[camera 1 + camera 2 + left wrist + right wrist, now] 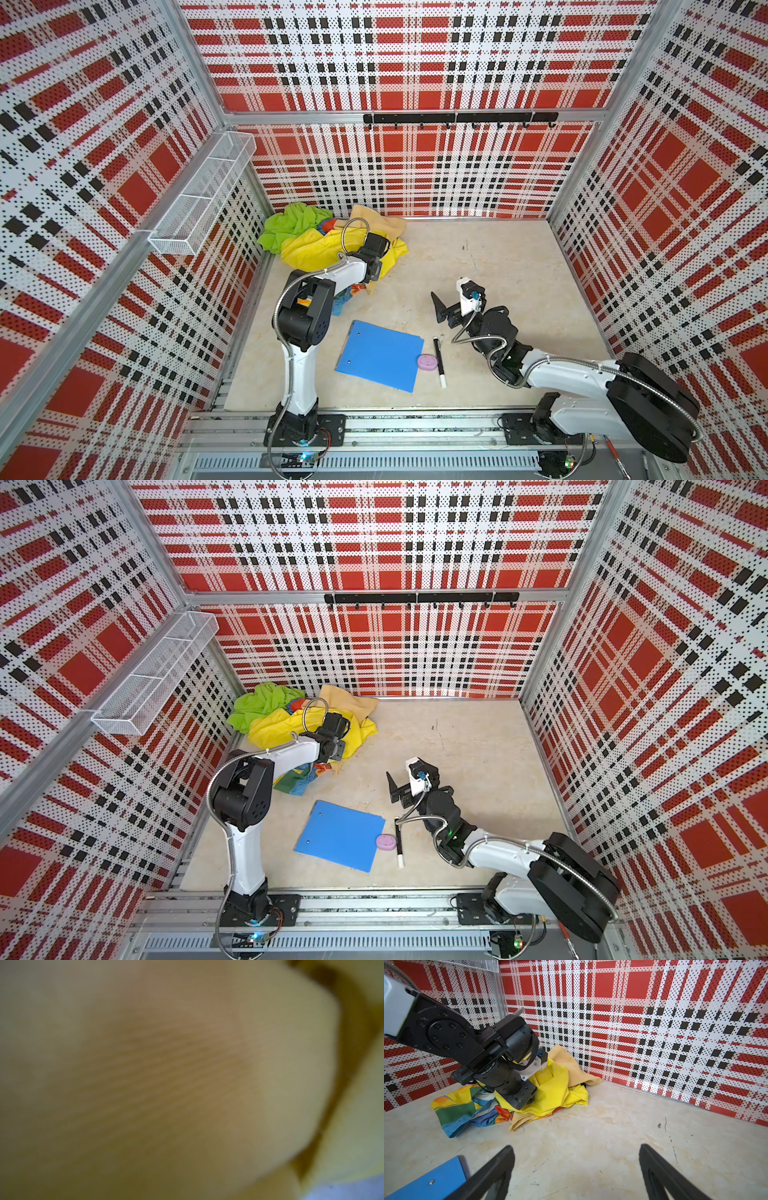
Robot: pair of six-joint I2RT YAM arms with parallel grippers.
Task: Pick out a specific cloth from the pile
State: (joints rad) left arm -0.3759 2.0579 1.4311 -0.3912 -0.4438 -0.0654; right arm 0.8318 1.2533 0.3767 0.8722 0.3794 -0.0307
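**Left gripper sunk in the pile; black fabric not clearly showing**

The right arm (pixel 652 407) is bulking nearest the lens at near right in both top views, its forearm reaching toward mid-table. The right gripper (pixel 577 1167) is hovering over bare table (pixel 498 266), jaws spread wide, nothing between them.

The left arm (pixel 303 316) is leaning from its near-left base into the pile (pixel 316 249), which is sitting in the far left corner. The left gripper (pixel 527 1099) is pressing nose-down into the yellow cloth (pixel 303 253). Its fingers are hiding in the folds, so I cannot tell whether they are parted or clenched. The left wrist view is showing only blurred yellow fabric.

A green cloth (pixel 291 224) is lying far left, a tan cloth (pixel 382 222) far right by the back wall. A rainbow-striped cloth (pixel 456 1109) is spilling out on the near side.

As for the cloth, a thin dark sliver (pixel 584 1084) is peeking from under the tan cloth's edge; I cannot tell whether that is it.

A blue clipboard (pixel 378 359) is lying near centre, apart from the pile, with a lilac disc (pixel 427 361) at its right edge and a black marker (pixel 439 361) just beside that.
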